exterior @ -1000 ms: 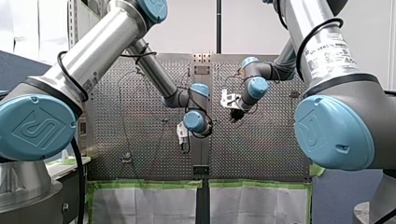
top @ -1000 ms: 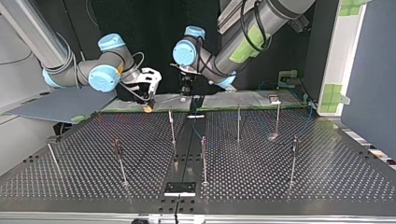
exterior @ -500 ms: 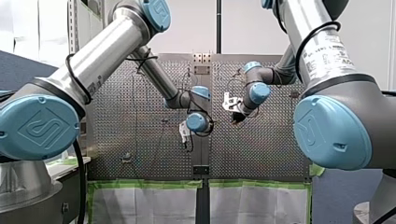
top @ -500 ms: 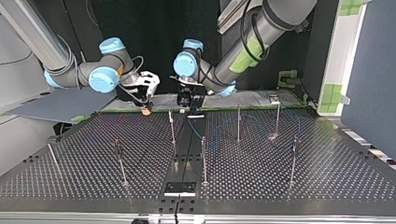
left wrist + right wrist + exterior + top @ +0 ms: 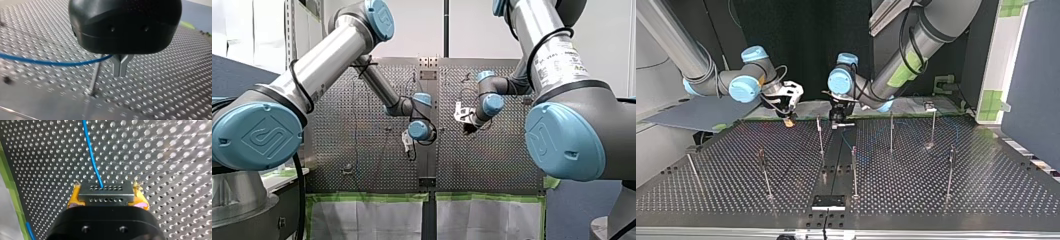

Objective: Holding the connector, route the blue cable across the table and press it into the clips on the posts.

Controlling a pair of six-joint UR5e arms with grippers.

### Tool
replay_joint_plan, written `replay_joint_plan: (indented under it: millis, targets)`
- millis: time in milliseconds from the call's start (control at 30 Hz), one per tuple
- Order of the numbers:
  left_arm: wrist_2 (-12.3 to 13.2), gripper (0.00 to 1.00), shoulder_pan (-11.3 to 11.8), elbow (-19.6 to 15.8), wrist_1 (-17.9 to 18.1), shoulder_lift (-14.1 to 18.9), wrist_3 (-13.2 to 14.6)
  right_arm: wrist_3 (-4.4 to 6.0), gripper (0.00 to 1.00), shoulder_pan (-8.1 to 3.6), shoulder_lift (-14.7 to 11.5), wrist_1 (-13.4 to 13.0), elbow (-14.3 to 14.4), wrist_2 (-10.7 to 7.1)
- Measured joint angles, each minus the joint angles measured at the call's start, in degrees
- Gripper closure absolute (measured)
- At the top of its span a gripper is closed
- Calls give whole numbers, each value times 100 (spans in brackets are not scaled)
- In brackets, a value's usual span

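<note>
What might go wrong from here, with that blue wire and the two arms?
The connector is pinched only by its ends between the yellow pads of my right gripper; a tug from the blue cable might twist it loose.
The cable lies slack among the thin posts, so it may snag on one.
My left gripper works near my right one; they might bump.

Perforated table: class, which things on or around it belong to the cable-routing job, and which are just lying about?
Belong to the job: blue cable; connector, held by my right end effector; left end effector; posts.

Just lying about: green tape; black plate at the table's edge; grey panel.
</note>
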Motion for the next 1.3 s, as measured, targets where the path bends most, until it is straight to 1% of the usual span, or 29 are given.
replay_joint_plan:
  millis: [167, 267, 433, 467, 500, 533, 567, 600, 633, 667, 700, 733, 767, 800, 833, 867, 1100, 1300]
  targets:
    - [-3, 100, 77, 260, -248, -255, 32, 14, 100, -98, 77, -27, -127, -58]
    - [-16, 100, 156, 409, -399, -386, 40, 50, 100, -181, 103, -82, -195, -115]
    - [-61, 100, 228, 652, -640, -454, 109, 112, 100, -318, 186, -156, -308, -191]
    - [-71, 97, 233, 715, -707, -459, 117, 117, 100, -339, 200, -168, -319, -197]
    - [-77, 97, 236, 762, -753, -460, 122, 130, 100, -368, 214, -193, -329, -204]
    - [-81, 86, 238, 809, -793, -461, 124, 143, 100, -388, 221, -211, -335, -212]
    - [-84, 78, 238, 868, -839, -463, 127, 154, 100, -407, 227, -229, -338, -219]
    - [-86, 78, 238, 915, -866, -462, 130, 166, 100, -433, 231, -248, -341, -232]
    - [-87, 64, 238, 966, -888, -462, 134, 172, 100, -452, 234, -257, -343, -242]
    - [-88, 54, 238, 1037, -918, -463, 140, 176, 100, -470, 236, -265, -344, -252]
    - [-88, 54, 237, 1091, -943, -462, 144, 180, 100, -490, 237, -270, -344, -265]
    - [-88, 34, 236, 1146, -971, -461, 147, 179, 100, -504, 237, -274, -344, -273]
    - [-89, 22, 232, 1217, -1013, -460, 148, 178, 100, -516, 237, -275, -345, -280]
    - [-89, 22, 228, 1264, -1051, -460, 151, 176, 100, -531, 237, -277, -345, -289]
    - [-89, 9, 225, 1303, -1089, -460, 156, 173, 100, -540, 238, -278, -345, -297]
    - [-89, 0, 220, 1339, -1139, -460, 161, 172, 100, -547, 238, -278, -346, -307]
    - [-94, 0, 198, 1380, -1478, -460, 161, 173, 100, -572, 238, -268, -346, -358]
    - [-167, 0, 152, 1296, -1781, -413, 171, 182, 100, -573, 239, -257, -346, -366]
